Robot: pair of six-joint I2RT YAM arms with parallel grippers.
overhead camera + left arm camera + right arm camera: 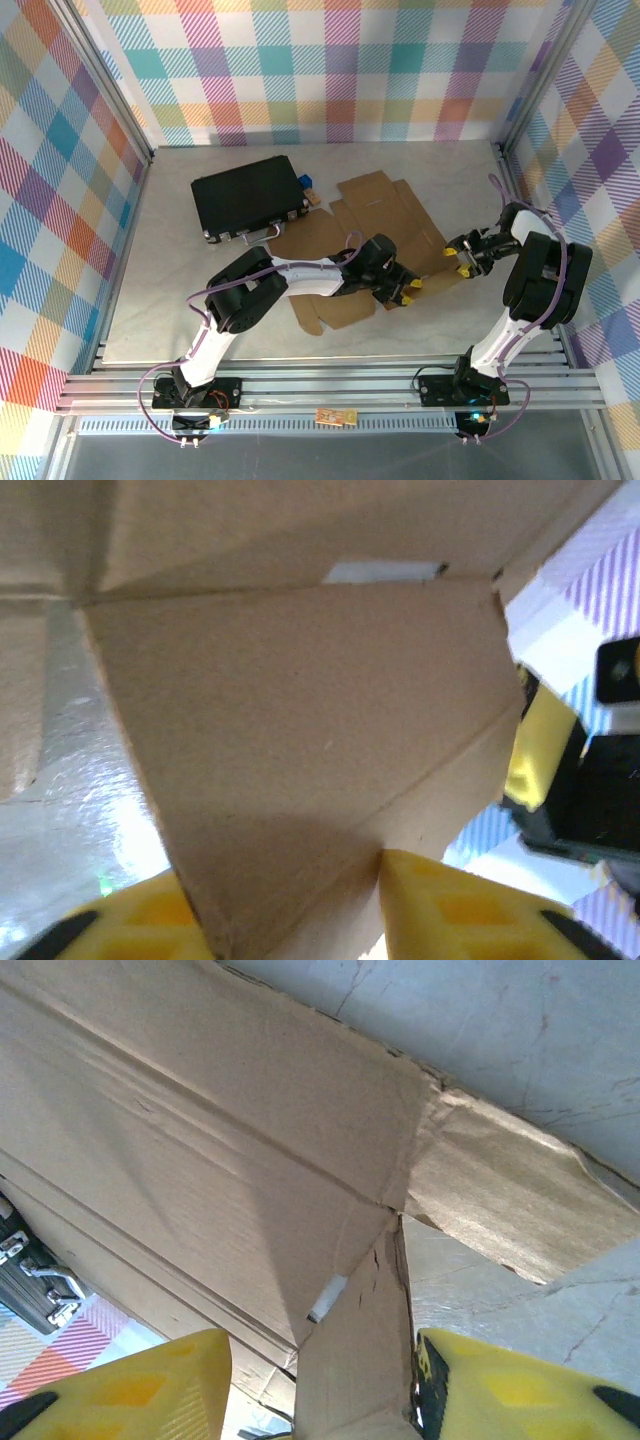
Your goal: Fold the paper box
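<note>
While the left arm (300, 275) lies across it in the top view, the middle of the paper box (385, 205) is hidden. Only its outer panels and flaps are seen, spread on the grey desk (160, 300) between the black case (250, 200) and the right arm (530, 280). The sheet is plain brown cardboard, matte and fibrous, die-cut with notched flaps and scored with straight creases.

In the left wrist view the left fingers (455, 910), blocky yellow pads cut off by the bottom edge, are still partly open around a raised, roughly trapezoid flap that runs down between them. The pads stand apart with the flap between them, so the flap is not yet pinched. A small slot is cut at the fold above it.

In the right wrist view the right fingers (520, 1390) are held partly open around an upright flap edge. The flap is touched by one pad while a clear gap is left at the other, so nothing is clamped. A ragged, wrinkled corner tab is seen beside that crease, lying on the glossy, marbled desk.

The case is hard-sided with a metal handle. Whether its near corner touches the cardboard or only lies just beside it cannot be told. A small blue object (305, 182) at its far corner is too small to identify.
</note>
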